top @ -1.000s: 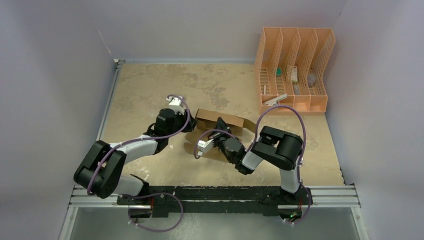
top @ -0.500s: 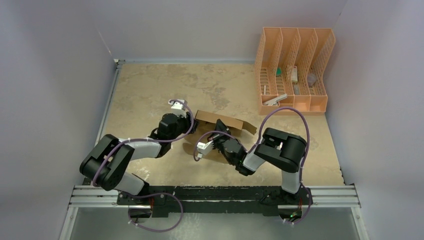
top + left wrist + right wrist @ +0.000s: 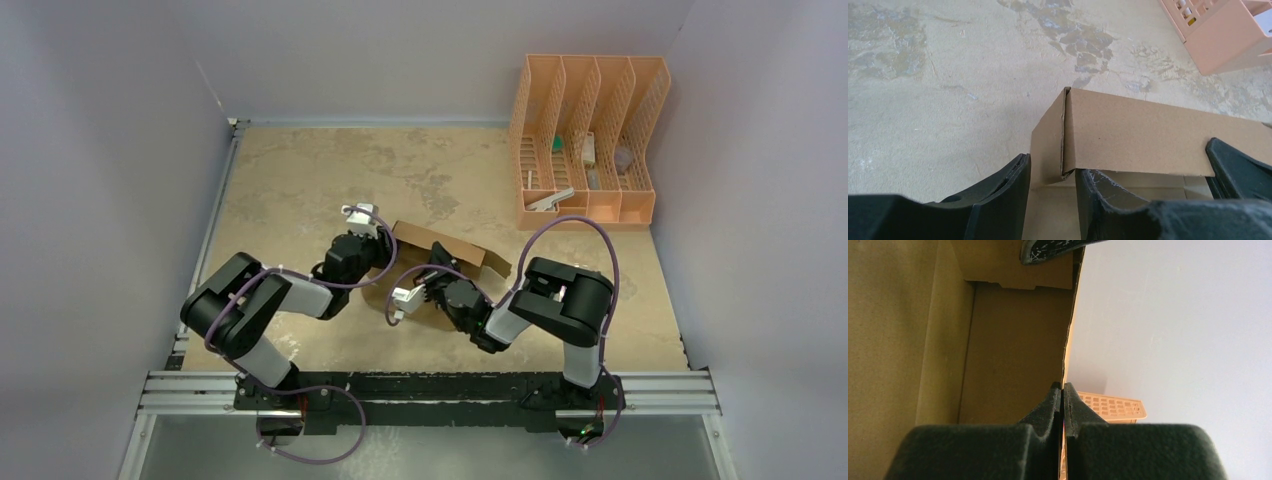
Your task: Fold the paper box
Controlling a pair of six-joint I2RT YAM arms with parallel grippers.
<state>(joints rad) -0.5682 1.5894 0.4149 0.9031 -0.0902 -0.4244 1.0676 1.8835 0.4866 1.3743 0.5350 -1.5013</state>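
Mottled beige table (image 3: 300,170), lilac walls (image 3: 100,150), rack (image 3: 590,130) far right. The box (image 3: 452,248) sits mid-table. Only the wrist views show the grips: the right claw (image 3: 1062,390) is clenched on a box wall, and the left claw (image 3: 1053,172) straddles the end wall, but I cannot tell whether it is pinching.

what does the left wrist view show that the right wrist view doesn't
Only the left wrist view: the mottled tabletop, the paper box seen from outside with its corner seam, and the left claw straddling its end panel.
Only the right wrist view: the box's bare inside, the right claw shut on a panel's thin edge, and the pale enclosure wall.
Both: brown cardboard of the same box, and a piece of the orange rack.
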